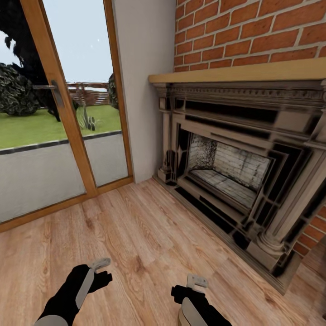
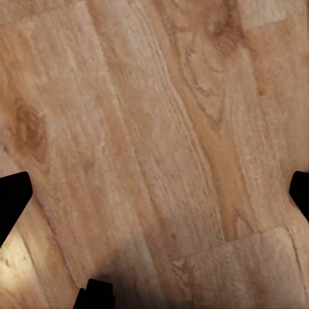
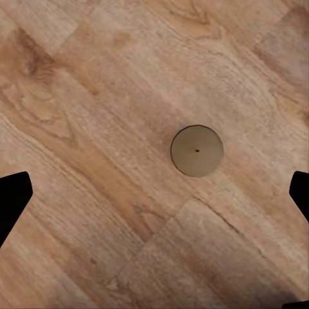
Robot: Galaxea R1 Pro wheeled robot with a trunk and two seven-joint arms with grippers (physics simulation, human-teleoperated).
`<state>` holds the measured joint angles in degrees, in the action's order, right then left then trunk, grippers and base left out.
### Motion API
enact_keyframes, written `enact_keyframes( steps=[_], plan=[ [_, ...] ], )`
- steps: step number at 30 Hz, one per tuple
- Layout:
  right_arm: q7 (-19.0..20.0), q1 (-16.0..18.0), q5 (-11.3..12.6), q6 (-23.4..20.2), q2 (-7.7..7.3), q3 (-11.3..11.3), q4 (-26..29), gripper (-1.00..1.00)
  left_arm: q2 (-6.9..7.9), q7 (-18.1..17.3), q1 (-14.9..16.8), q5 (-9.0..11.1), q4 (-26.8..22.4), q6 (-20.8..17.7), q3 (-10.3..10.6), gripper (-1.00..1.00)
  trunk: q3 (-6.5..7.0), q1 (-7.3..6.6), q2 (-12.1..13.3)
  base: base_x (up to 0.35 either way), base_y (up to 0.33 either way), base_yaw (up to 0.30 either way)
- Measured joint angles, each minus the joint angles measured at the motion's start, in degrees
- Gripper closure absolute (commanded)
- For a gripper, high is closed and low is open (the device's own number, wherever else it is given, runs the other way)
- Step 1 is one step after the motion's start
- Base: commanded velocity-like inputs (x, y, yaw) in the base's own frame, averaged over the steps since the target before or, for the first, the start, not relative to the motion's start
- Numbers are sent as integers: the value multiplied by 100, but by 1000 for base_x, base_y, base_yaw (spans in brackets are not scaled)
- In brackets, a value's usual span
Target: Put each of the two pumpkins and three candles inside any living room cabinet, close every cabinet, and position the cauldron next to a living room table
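One candle (image 3: 197, 150), a short cream-beige cylinder seen from straight above with a tiny dark wick dot, stands upright on the wood floor. My right gripper (image 3: 154, 193) hangs above it, open, its dark fingertips (image 3: 13, 203) far apart on either side and the candle slightly off centre between them, untouched. In the head view the right gripper (image 1: 190, 287) is low over the floor in front of the fireplace. My left gripper (image 1: 100, 271) is open over bare planks (image 2: 154, 193) and holds nothing. The pumpkins, cabinet, cauldron and table are out of view.
A dark carved fireplace (image 1: 235, 172) with a wooden mantel fills the brick wall on the right, its plinth reaching close to the right arm. A wood-framed glass door (image 1: 63, 122) to a garden stands on the left. Wood floor (image 1: 136, 226) spreads between them.
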<state>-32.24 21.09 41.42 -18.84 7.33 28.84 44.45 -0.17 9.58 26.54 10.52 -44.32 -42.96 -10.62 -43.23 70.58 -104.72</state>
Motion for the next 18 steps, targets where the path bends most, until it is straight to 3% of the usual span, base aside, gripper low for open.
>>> enact_keyframes(
  steps=[6,9,11,13,18],
  plan=[
    [-2,18,25,-75,0,-40,-173,-100,9,0,0,2,2,6,140,-100,-108,132,-241,0,0,0],
    [-29,252,39,-571,1,-106,-335,-100,8,0,0,2,3,12,162,-100,-161,198,-361,0,0,0],
    [-39,621,48,-1200,7,-232,-450,-100,8,0,0,2,3,9,166,-100,-197,242,-441,0,0,0],
    [-42,841,56,-1557,13,-388,-543,-100,12,-1,0,4,3,8,163,-100,-233,286,-521,0,0,0],
    [-52,1090,45,-1893,43,-758,-856,-100,23,-24,0,9,3,5,159,-100,-323,395,-722,0,0,0]
  ],
)
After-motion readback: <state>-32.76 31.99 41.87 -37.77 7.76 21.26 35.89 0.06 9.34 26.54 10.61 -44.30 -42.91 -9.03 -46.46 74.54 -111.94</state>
